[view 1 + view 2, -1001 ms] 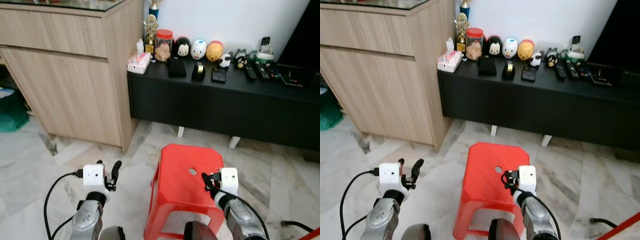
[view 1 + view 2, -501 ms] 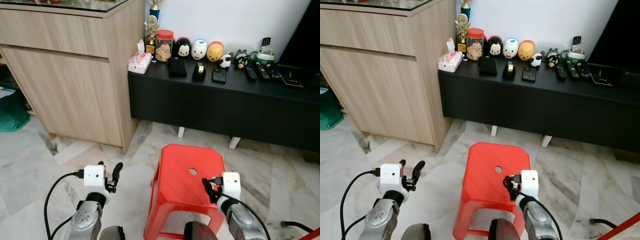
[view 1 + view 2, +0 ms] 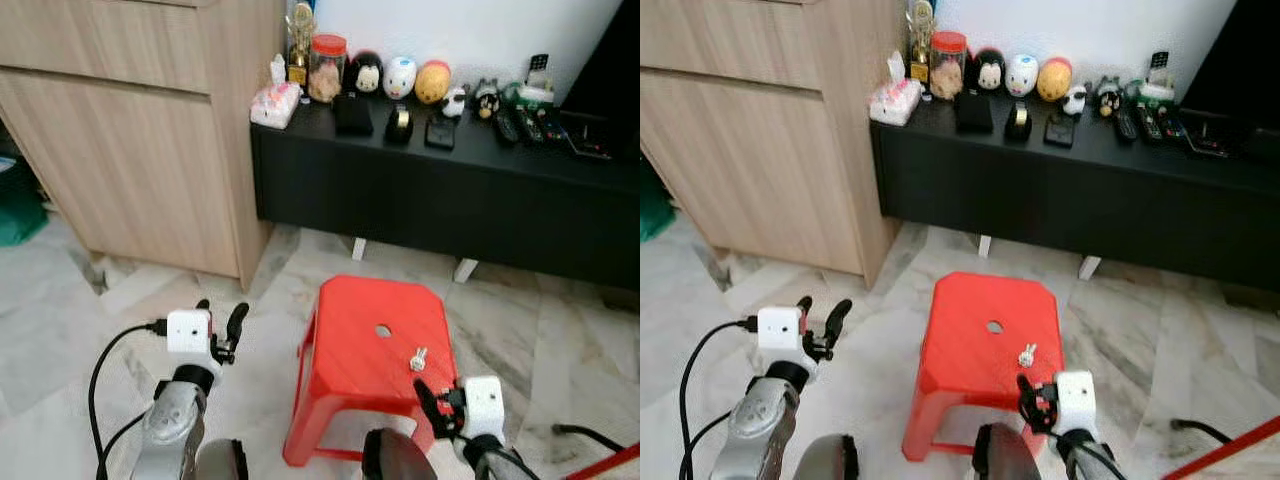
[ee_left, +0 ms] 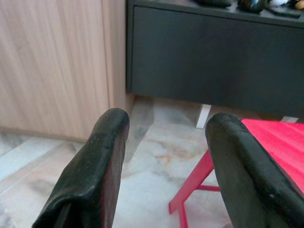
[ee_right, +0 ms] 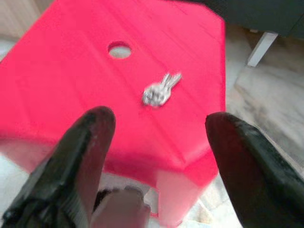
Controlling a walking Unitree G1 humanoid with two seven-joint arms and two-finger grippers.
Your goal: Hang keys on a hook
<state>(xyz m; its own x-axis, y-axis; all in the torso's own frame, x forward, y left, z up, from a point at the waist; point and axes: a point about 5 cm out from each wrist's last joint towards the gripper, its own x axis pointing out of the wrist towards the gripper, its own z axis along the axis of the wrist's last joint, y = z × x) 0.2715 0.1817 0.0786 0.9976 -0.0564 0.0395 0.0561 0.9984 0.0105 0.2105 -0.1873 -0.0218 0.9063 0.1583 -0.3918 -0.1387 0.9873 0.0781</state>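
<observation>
A tall wood cabinet (image 3: 140,150) stands on the left, on a marble floor (image 3: 60,330). The left gripper (image 3: 232,330) hangs low over the floor, in front of the cabinet. Its two black fingers (image 4: 92,175) are spread apart and hold nothing.

To the right of it stands a red stool (image 3: 375,365) with a small round hole (image 3: 383,330) in the seat. The keys (image 3: 418,358) lie flat on the seat, near the front right side, just in front and to the right of the hole. In the right wrist view the keys (image 5: 160,90) look like a small silver bunch, a bit blurry.

The right gripper (image 3: 432,405) is low at the front right edge of the stool, near the keys but not touching them. Its fingers (image 5: 88,142) are wide apart and empty, with the keys seen between them farther off.

Behind the stool is a long black counter (image 3: 440,190) against a white wall (image 3: 480,40). On it, from left to right, sit a pink tissue pack (image 3: 274,104), a gold trophy (image 3: 299,40), a jar (image 3: 326,68), three round toy heads (image 3: 399,76), some small dark things and a few remotes (image 3: 520,125).
</observation>
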